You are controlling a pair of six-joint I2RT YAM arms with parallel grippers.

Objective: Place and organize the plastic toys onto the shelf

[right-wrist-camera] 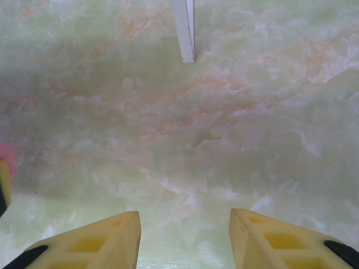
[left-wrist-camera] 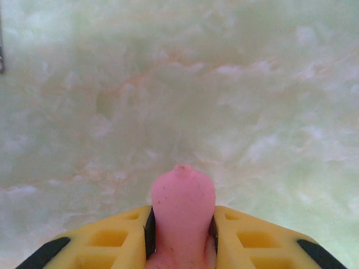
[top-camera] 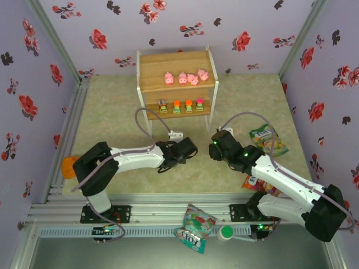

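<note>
**Left claw pinches a pig at 6 o'clock of the loaded shelf**

Container first: the two-tier shelf of light wooden boards on thin white metal legs [top-camera: 157,64] stands at 12 o'clock on the pale green marbled table [top-camera: 112,112].
- Top board: four tiny pink plastic pig figures [top-camera: 182,78] in a row, bunched toward the 3 o'clock half.
- Lower board: four tiny blocky toys with green bases [top-camera: 176,106] in a row. Their tops run grey, orange, orange, pink from 9 to 3 o'clock.

The left gripper [top-camera: 192,148] sits low near the table centre, at 6 o'clock of the shelf. In the left wrist view its yellow fingers [left-wrist-camera: 120,238] are closed tight on a fifth pink pig figure [left-wrist-camera: 183,196]. The pig pokes out past the fingertips over bare table.

The right gripper [top-camera: 217,140] is near the left one, at its 3 o'clock. In the right wrist view its yellow fingertips [right-wrist-camera: 106,241] stand partly apart with nothing between them and bare table below. A white shelf leg [right-wrist-camera: 184,28] shows at 12 o'clock in that view.

Off the shelf:
- A green-and-yellow snack bag [top-camera: 268,139] lies flat at 3 o'clock.
- A red-orange snack bag [top-camera: 251,182] lies partly under the right arm.
- A multicoloured snack bag [top-camera: 195,224] lies on the grey metal rail [top-camera: 157,210] at 6 o'clock.
- An orange round object [top-camera: 68,166] sits at the 9 o'clock edge.

Writing: the rail bag carries big white letters on a blue band that look like "JOY". Most other print is too small to read.
</note>
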